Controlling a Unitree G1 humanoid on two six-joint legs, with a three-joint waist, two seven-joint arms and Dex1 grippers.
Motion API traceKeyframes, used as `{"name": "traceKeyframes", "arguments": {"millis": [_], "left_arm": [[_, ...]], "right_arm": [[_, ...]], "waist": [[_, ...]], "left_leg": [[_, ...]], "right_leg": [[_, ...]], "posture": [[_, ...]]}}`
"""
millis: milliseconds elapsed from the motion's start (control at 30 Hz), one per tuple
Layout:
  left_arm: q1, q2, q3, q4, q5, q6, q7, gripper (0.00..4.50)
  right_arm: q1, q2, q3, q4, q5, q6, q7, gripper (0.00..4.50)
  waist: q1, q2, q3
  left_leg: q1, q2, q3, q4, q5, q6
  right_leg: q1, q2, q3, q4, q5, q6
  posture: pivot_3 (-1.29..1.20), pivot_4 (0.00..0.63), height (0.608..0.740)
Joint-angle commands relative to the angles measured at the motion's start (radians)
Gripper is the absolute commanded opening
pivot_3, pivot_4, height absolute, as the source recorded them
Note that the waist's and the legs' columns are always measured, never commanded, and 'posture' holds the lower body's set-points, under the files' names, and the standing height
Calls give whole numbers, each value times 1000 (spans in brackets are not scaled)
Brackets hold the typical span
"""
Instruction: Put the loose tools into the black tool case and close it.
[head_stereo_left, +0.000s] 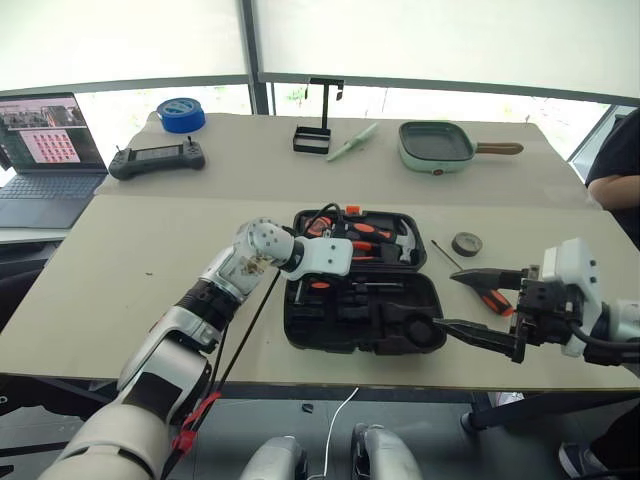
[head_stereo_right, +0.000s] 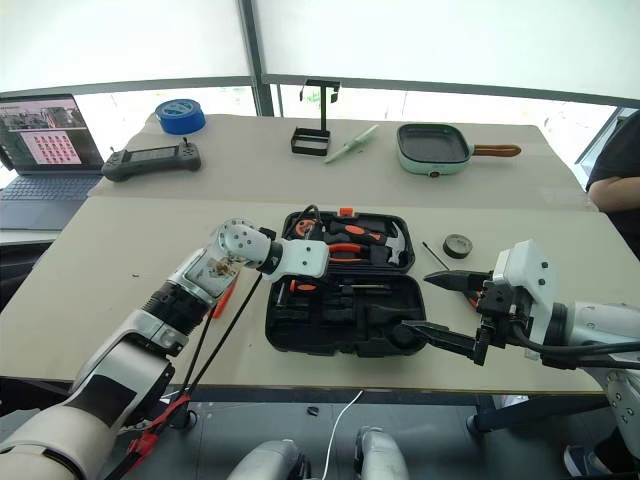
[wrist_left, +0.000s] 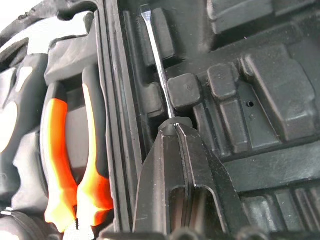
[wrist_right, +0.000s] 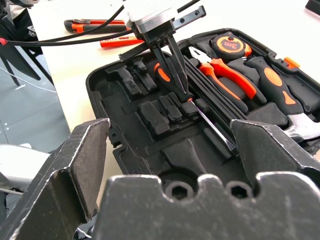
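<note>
Two claws: right claw (head_stereo_left: 478, 310) hangs at the case's 4 o'clock corner, fingers spread wide, holding nothing.
Left claw: left claw (wrist_right: 181, 95) is pinched closed over a screwdriver (wrist_right: 207, 122) lying in the near half of the black tool case (head_stereo_left: 360, 320).
Axis: the screwdriver's shaft runs along its slot, parallel to the hinge line.
Nearer arm: the left.
Loose on bench: utility knife (wrist_right: 92, 23) at the case's 9 o'clock; small black tape roll (head_stereo_left: 467, 243) at 2 o'clock.
Case: open.
</note>
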Motion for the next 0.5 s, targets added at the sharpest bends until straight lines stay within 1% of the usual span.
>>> {"name": "traceKeyframes", "arguments": {"millis": [33,67,133,167,200,300,333,367,400,433,500], "left_arm": [[-15,8,89,-28,-95,104,-33,24],[-10,23,139,-79,-163,177,-63,24],[12,71,228,-198,-309,334,-143,550],[23,94,259,-250,-364,398,-174,633],[36,119,283,-300,-412,456,-199,993],[92,233,372,-469,-585,651,-271,2088],[119,288,403,-526,-639,715,-296,2360],[149,350,429,-579,-684,769,-322,2801],[175,400,452,-622,-721,809,-339,3110],[193,436,470,-651,-751,838,-343,3515],[213,478,496,-692,-801,885,-330,4124]], "right_arm": [[24,15,-62,-25,-1,-1,-44,4500],[41,22,-86,-20,-8,-1,-59,4500],[82,38,-142,-9,-17,6,-89,4500],[99,43,-165,-5,-18,11,-100,4500],[116,46,-187,-1,-18,16,-107,4500],[206,56,-275,29,-39,23,-103,4500],[240,63,-312,54,-49,26,-102,4500],[273,68,-345,91,-61,26,-97,4500],[301,70,-366,125,-75,18,-88,4500],[320,69,-376,152,-87,9,-78,4500],[327,58,-364,198,-107,-17,-56,4500]], "waist": [[-1,0,0],[-3,0,0],[-9,0,0],[-12,0,0],[-14,0,0],[-26,1,-1],[-30,2,-1],[-34,2,-1],[-36,2,0],[-37,2,0],[-36,2,0]], "left_leg": [[0,0,0,0,0,0],[-1,0,0,0,0,0],[-3,0,0,0,0,0],[-4,0,0,0,0,0],[-5,0,0,-1,0,-1],[-4,0,1,-2,0,-1],[-4,0,1,-2,0,-1],[-3,0,1,-2,0,-2],[-2,0,1,-3,0,-2],[-2,0,1,-3,0,-2],[3,-1,1,-5,0,-3]], "right_leg": [[0,0,0,0,0,0],[-1,0,0,0,0,0],[-4,1,0,0,0,0],[-6,1,0,1,0,0],[-8,1,0,1,0,0],[-8,2,0,2,0,0],[-8,2,0,1,0,0],[-7,2,0,1,0,0],[-6,2,0,0,0,-1],[-6,2,0,0,0,-1],[-2,2,0,-1,-1,-1]], "posture": [[0,150,740],[0,150,740],[0,150,740],[0,150,740],[0,150,740],[0,150,740],[0,150,740],[0,150,740],[0,150,740],[0,150,740],[0,150,740]]}}
